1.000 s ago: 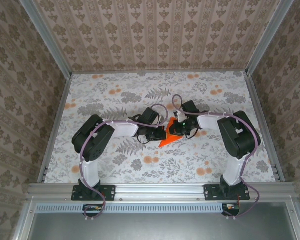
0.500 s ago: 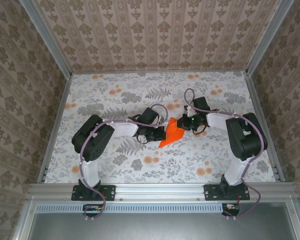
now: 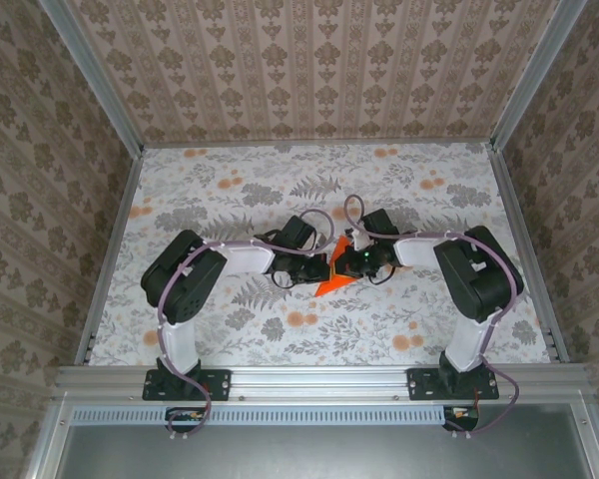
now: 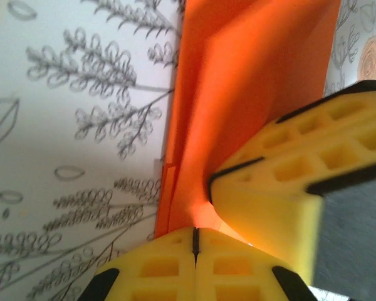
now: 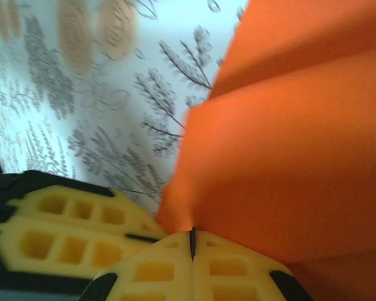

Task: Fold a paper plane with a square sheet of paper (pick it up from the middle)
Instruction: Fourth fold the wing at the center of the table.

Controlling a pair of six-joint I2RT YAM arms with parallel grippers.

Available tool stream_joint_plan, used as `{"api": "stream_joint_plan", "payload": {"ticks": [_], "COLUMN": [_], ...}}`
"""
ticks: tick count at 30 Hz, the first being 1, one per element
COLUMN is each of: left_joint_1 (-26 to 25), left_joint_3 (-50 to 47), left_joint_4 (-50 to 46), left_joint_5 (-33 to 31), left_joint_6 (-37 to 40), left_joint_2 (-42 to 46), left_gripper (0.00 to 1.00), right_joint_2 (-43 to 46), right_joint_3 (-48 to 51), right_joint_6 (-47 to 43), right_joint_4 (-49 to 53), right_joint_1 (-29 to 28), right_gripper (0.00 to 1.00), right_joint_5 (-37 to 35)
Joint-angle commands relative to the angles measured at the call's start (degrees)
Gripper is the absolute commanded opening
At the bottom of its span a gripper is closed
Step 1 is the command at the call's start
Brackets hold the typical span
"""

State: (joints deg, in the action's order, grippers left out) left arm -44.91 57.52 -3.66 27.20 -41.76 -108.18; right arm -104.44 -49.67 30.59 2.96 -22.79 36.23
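Either side of the orange paper [image 4: 250, 94], your left pincer [image 4: 194, 241] and right pincer [image 5: 192, 241] sit clenched, its length running between them.

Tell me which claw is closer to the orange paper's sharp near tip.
Left. The left claw, shut, sits right by the tip of the orange paper; the right claw, also shut, rests farther up on its wider part.

The bright orange folded sheet of paper [image 4: 257, 81] is seen as smooth and matt. The yellow, square-holed gripper fingers [image 4: 156, 269] seem made of matt plastic. The flower-print tablecloth [image 4: 69, 157] is matt; the silver metal rail [image 3: 319, 377] at its near edge is slightly shiny.
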Motion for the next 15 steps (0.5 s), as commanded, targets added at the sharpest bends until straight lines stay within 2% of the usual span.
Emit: {"api": "stream_joint_plan", "payload": {"ticks": [1,5,15], "left_joint_1": [0.2,0.2,0.1], "left_joint_3": [-4.6,-5.9,-6.6], "left_joint_4": [-10.6,-11.0,-10.4], "left_joint_5": [-3.2,-2.9,-2.2], "left_joint_6": [1.2,1.4,1.1], "left_joint_2": [-0.2,0.6,0.4], "left_gripper": [0.0,0.0,0.0], "right_joint_2": [-2.1,-3.2,-7.4], "right_joint_3": [-2.2,-3.4,-7.3], "right_joint_6": [-1.1,-3.7,-0.2], "right_joint_4": [1.6,3.9,1.1], "right_joint_1": [-0.6,0.3,10.0], "right_gripper": [0.05,0.04,0.04], "right_joint_5": [0.4,-1.9,-2.4]}}
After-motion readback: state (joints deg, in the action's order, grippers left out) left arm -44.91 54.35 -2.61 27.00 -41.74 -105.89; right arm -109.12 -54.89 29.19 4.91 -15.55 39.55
